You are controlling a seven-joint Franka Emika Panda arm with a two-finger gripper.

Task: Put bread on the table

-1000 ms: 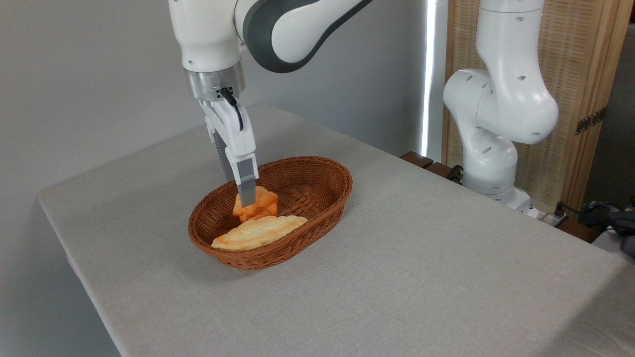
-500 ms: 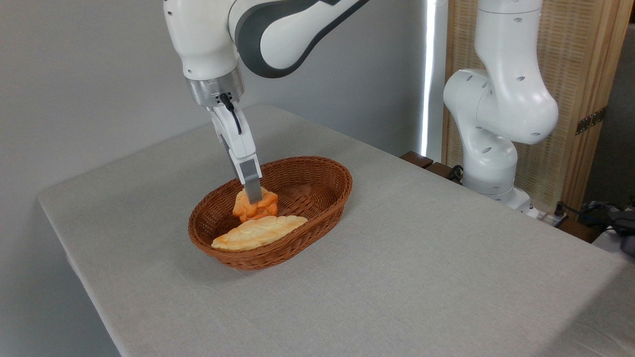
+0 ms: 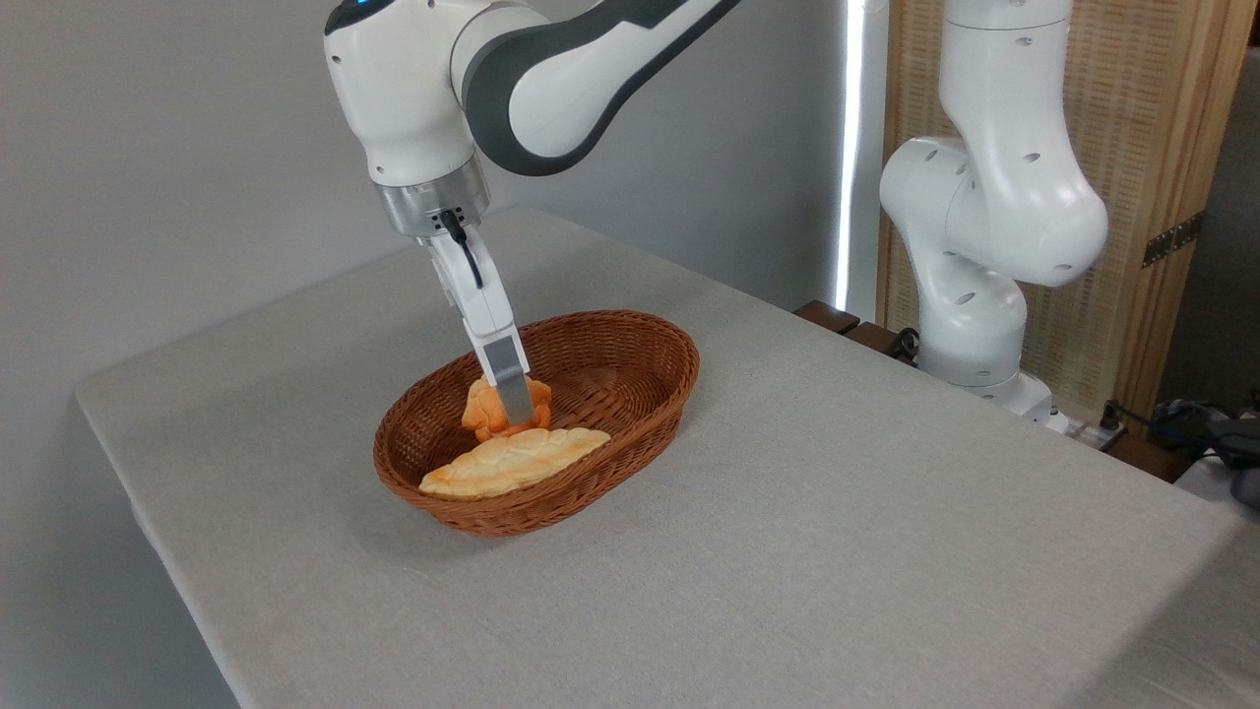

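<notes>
Hand [image 3: 513,412] on bread [image 3: 489,410] (in basket [image 3: 630,340]), table [image 3: 787,512] beneath

The arm [image 3: 551,69] is showing glossy white shells, dark grey joint bands, a silver wrist ring, a black cable and pale grey fingers [image 3: 510,379].

We see the table [image 3: 787,551], light grey cloth with rounded corners; directly on it sits only a brown oval wicker basket [image 3: 630,453], left of centre.
</notes>
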